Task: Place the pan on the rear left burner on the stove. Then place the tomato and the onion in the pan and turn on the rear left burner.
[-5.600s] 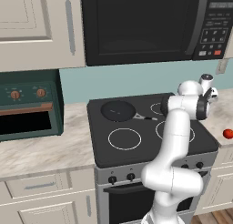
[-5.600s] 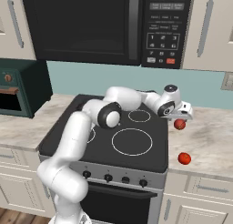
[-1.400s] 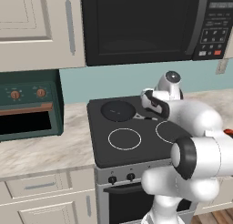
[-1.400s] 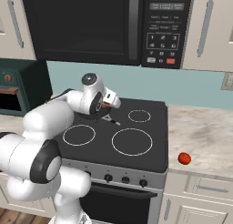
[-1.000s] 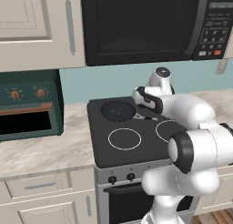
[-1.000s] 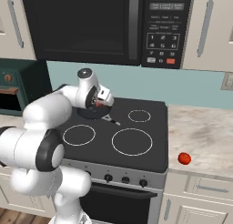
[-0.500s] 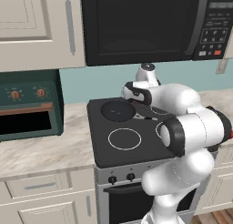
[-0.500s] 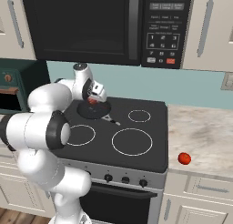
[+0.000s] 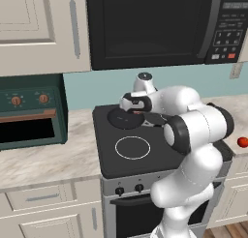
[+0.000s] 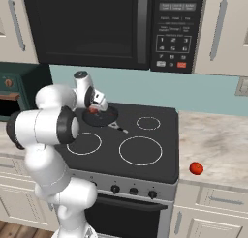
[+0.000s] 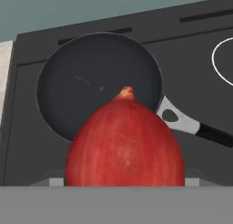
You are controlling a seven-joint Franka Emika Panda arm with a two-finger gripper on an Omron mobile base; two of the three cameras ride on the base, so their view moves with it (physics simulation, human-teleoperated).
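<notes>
The black pan point(image 11: 98, 84) is set on the stove point(image 10: 160, 150), rear left. A red onion point(image 11: 125, 141) is held just above it. The tomato point(image 10: 195, 168) is left on the counter.

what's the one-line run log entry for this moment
pan: on rear left burner, empty | onion: held over pan | tomato: on right counter | gripper: gripping onion

My arm point(image 9: 193, 135) is glossy white, built of fat rounded segments that bulge like stacked capsules. Dark grey to black rings mark each joint, the widest at nine o'clock on the big elbow point(image 9: 175, 134). The wrist ends in a small white cap point(image 10: 81, 77) with a dark disc on top.
</notes>
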